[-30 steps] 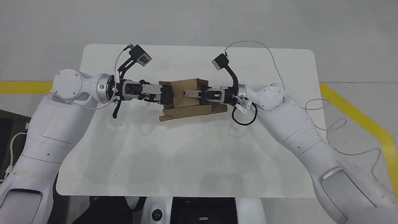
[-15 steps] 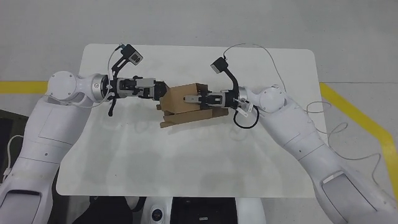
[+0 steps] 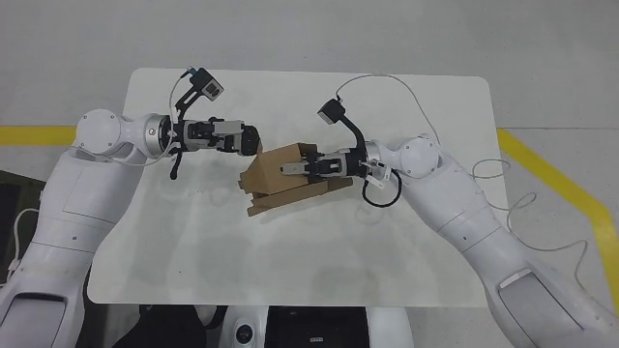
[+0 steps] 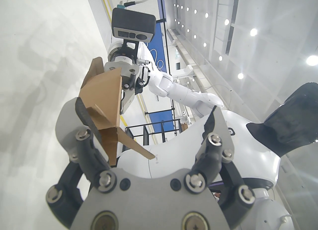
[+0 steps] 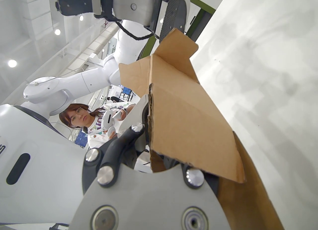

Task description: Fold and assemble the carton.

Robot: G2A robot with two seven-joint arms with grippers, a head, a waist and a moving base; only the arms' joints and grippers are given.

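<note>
Carton [image 3: 274,176]: brown, part-folded, near the middle of the white bench [image 3: 290,280]. It was held tilted, with one long flap clear of the bench on the robot's side and its open mouth facing the left jaws.

Right jaws: clamped on the carton. In the right wrist view the raw edge of a carton [image 5: 183,121] wall ran into the gap between them. The left wrist view showed the same grip from the far side, with the jaws pinching the panel of the carton [image 4: 106,96].

Left jaws: wide apart, holding nothing. They were at the carton's corner on the robot's left, on the side away from the robot. In the right wrist view one dark fingertip [image 5: 174,14] stood just beside the raised corner flap; contact could not be judged. In the left wrist view the flap's point overlapped the nearer finger.

Also noted: a white cable [image 3: 411,82] looped above the bench's far right part. Yellow floor tape [image 3: 39,135] ran beside the bench.
</note>
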